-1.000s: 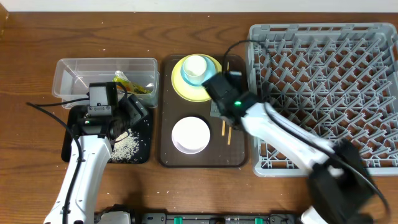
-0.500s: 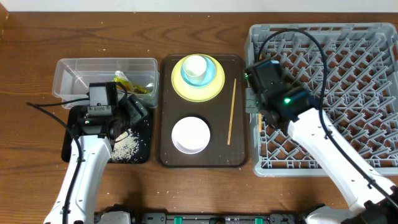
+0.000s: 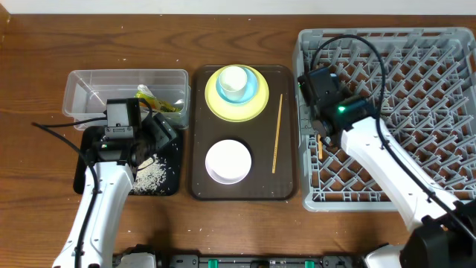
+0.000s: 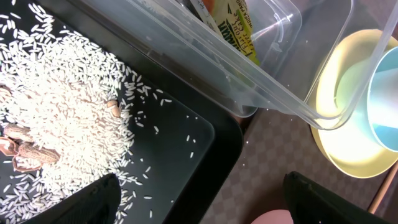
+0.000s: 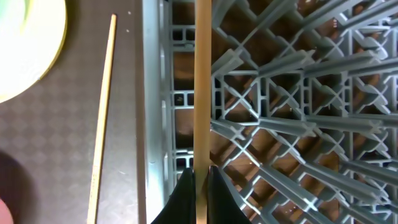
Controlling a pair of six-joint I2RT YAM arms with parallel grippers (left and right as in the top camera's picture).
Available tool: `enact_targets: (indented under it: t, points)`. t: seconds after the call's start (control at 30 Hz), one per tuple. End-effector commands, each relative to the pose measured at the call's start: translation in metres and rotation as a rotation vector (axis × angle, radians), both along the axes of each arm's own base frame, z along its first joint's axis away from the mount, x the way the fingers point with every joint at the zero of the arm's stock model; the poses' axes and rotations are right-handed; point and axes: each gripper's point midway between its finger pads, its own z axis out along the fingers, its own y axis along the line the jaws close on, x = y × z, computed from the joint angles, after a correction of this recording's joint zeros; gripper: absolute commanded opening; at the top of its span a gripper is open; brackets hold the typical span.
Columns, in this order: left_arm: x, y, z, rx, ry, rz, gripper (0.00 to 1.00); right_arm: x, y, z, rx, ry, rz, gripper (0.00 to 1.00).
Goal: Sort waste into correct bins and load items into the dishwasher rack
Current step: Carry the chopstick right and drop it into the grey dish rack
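End effector [image 5: 200, 186] on my right grips one chopstick [image 5: 203, 74], long axis along the rack [image 5: 298, 124]'s left wall, above its cells. I see the second chopstick [image 5: 102, 112] parallel, just left on the tray [image 5: 56, 155], nearest this arm. Left end effector [image 4: 199, 208] hangs open.

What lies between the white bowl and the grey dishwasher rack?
One wooden chopstick lies there, along the right side of the brown tray. It touches neither the white bowl nor the rack. The overhead view shows this.
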Motion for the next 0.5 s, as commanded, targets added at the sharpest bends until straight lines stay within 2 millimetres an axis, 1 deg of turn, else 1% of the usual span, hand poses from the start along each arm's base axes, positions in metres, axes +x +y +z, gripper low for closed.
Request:
enact_targets:
  t: [0.0, 0.23, 0.47]
  points:
    - [-0.001, 0.001, 0.000, -0.004, -0.001, 0.006, 0.86, 0.002, -0.006, -0.008, -0.032, 0.021, 0.010, 0.01]
    - [-0.002, 0.001, 0.000, -0.004, -0.001, 0.006, 0.86, 0.003, -0.006, -0.017, -0.048, 0.045, 0.024, 0.01]
    - [-0.002, 0.001, 0.000, -0.004, -0.001, 0.006, 0.86, 0.005, -0.004, -0.021, -0.051, 0.048, 0.028, 0.01]
